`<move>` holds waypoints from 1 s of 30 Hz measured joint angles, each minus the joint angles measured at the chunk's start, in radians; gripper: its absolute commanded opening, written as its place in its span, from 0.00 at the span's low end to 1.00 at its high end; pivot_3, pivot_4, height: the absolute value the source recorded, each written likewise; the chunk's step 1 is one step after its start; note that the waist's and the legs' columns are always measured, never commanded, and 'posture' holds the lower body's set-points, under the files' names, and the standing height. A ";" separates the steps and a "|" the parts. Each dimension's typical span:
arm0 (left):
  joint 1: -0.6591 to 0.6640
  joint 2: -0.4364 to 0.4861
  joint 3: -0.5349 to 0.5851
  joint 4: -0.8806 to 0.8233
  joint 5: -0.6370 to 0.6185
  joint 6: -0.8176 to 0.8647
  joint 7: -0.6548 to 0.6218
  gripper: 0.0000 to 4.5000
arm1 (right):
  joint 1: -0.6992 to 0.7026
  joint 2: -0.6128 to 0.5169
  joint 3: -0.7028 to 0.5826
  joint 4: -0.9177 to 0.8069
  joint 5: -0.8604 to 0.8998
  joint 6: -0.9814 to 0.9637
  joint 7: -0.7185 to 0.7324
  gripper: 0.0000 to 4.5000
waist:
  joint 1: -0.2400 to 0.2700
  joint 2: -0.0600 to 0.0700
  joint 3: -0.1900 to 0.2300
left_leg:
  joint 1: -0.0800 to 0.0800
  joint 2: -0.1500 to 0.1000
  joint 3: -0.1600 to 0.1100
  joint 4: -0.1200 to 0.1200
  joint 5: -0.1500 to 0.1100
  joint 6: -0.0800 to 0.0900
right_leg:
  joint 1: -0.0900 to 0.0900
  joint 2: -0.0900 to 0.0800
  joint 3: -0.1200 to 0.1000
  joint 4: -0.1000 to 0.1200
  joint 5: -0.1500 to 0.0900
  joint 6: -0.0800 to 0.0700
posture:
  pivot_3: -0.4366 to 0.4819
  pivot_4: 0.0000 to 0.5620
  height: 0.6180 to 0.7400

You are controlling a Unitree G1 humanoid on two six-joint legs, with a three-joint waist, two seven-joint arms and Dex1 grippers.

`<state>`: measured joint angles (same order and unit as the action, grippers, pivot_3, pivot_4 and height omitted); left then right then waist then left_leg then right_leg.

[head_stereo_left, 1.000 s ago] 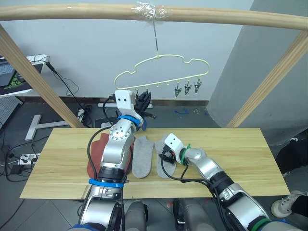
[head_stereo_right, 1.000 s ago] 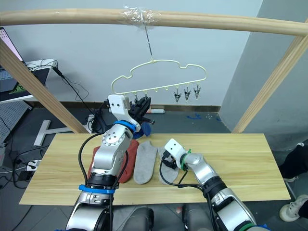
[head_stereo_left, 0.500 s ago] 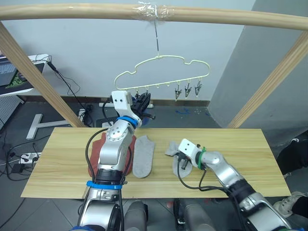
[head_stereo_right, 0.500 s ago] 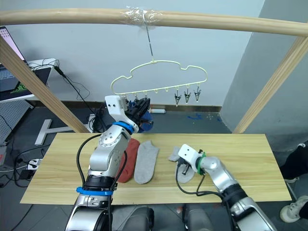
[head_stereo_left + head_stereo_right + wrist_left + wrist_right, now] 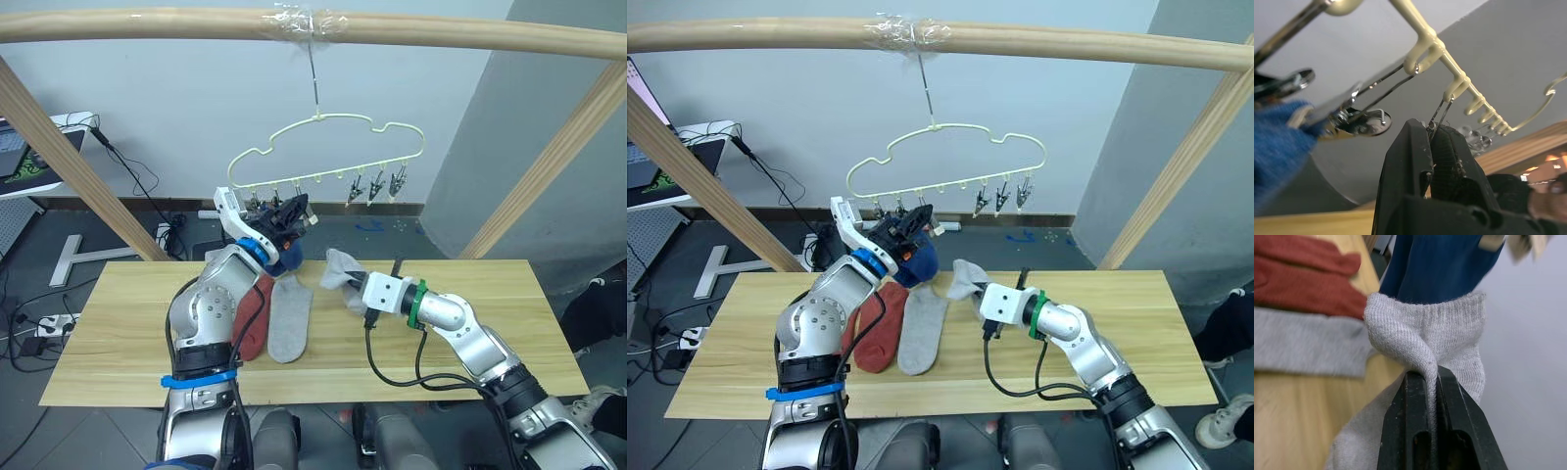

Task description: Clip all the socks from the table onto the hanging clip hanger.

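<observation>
Under the hanger (image 5: pixel 323 147), left gripper (image 5: pixel 1431 142) clenched on a clip (image 5: pixel 1442 108), blue sock (image 5: pixel 913 262) pinned alongside; red sock (image 5: pixel 253 318) and grey sock (image 5: pixel 289 318) flat on table (image 5: pixel 118 333); right gripper (image 5: pixel 1431 382) pinches second grey sock (image 5: pixel 1444 338), lifted above table

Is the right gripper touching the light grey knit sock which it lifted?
Touching. In the right wrist view, the right gripper pinches a fold of the light grey knit sock between its black fingers.

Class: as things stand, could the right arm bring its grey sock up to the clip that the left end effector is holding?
Probably yes. The right end effector holds the grey sock off the table, just below the hanger. Nothing lies between it and the clip pinched by the left end effector, though a hanging blue sock crowds that spot.
</observation>
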<state>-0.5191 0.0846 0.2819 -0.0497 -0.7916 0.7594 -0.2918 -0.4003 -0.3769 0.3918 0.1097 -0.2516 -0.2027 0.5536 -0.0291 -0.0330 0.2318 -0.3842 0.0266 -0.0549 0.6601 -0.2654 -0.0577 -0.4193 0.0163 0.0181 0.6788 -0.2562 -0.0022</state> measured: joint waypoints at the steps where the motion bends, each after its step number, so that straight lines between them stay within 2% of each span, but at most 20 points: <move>1: 0.000 0.001 -0.001 -0.004 -0.015 0.015 0.000 0.01 | -0.007 0.003 0.000 0.000 -0.003 -0.003 -0.002 0.01 | 0.001 0.000 0.000 | 0.000 0.000 0.000 0.000 0.000 0.000 | 0.000 0.000 0.000 0.000 0.000 0.000 | 0.51 0.35 1.00; 25: 0.033 0.031 -0.051 -0.067 -0.039 0.045 -0.004 0.01 | -0.093 0.041 -0.019 0.010 -0.004 -0.005 -0.032 0.01 | 0.004 0.000 0.000 | 0.000 0.000 0.000 0.000 0.000 0.000 | 0.000 0.000 0.000 0.000 0.000 0.000 | 0.52 0.36 1.00; 30: 0.042 0.046 -0.052 -0.067 -0.050 0.048 -0.018 0.37 | -0.092 0.041 -0.019 0.016 -0.004 -0.005 -0.032 0.00 | 0.004 0.000 0.000 | 0.000 0.000 0.000 0.000 0.000 0.000 | 0.000 0.000 0.000 0.000 0.000 0.000 | 0.52 0.36 1.00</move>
<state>-0.4772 0.1307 0.2300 -0.1165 -0.8418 0.8071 -0.3096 -0.4926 -0.3357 0.3727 0.1253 -0.2556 -0.2077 0.5218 -0.0251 -0.0330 0.2318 -0.3845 0.0268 -0.0548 0.6600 -0.2654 -0.0578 -0.4196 0.0160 0.0184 0.6787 -0.2561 -0.0024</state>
